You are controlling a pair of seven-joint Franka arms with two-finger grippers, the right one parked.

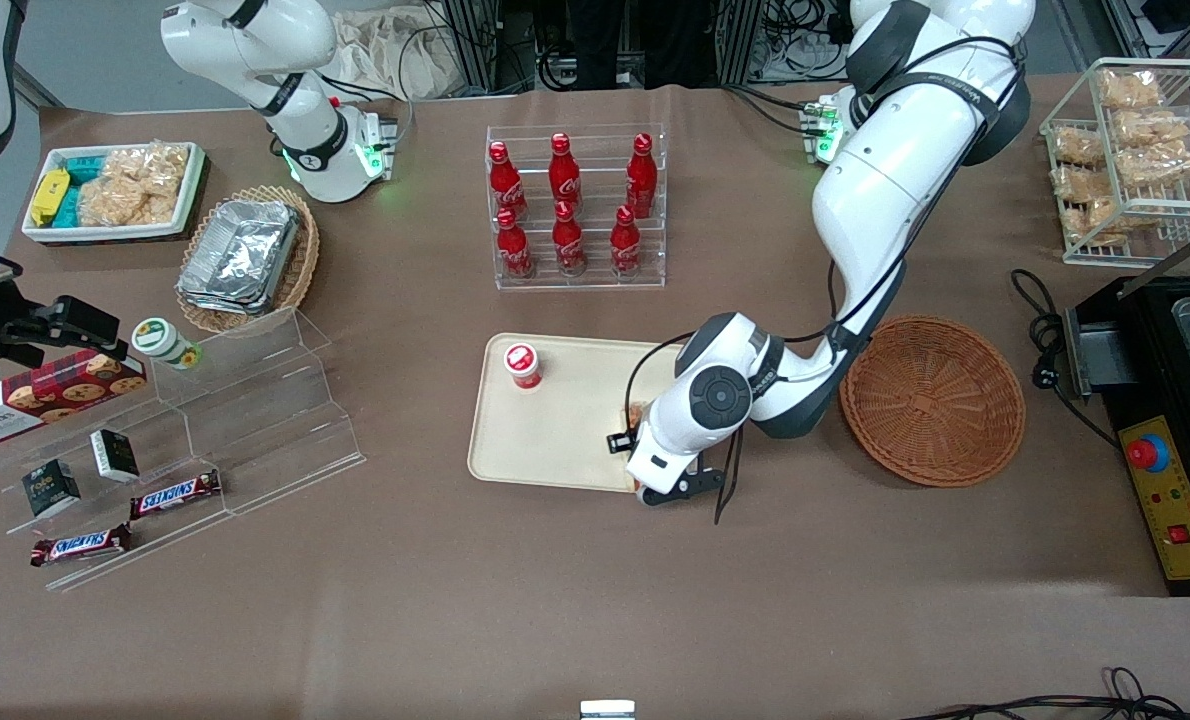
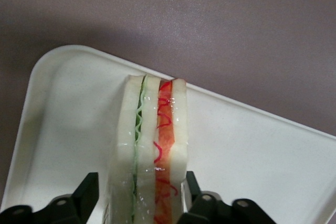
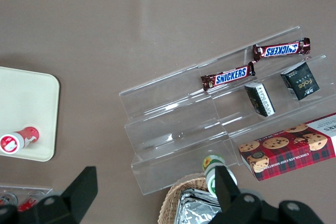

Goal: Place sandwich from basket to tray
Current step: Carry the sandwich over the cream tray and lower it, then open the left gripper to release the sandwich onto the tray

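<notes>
Gripper (image 2: 142, 195): over the tray's corner nearest the basket, fingers (image 2: 86, 195) spread either side of the sandwich.
Sandwich (image 2: 152, 150): standing on edge on the tray (image 1: 555, 430).
Basket (image 1: 933, 400): just beside the tray.

Sandwich (image 1: 636, 412) mostly hidden under end effector (image 1: 655, 492).

The left arm is bent low over the tray's (image 1: 555, 420) corner nearest the basket (image 1: 933, 398). The gripper (image 2: 140, 198) is pointed down, fingers (image 2: 86, 195) parted around the sandwich (image 2: 149, 150).
</notes>
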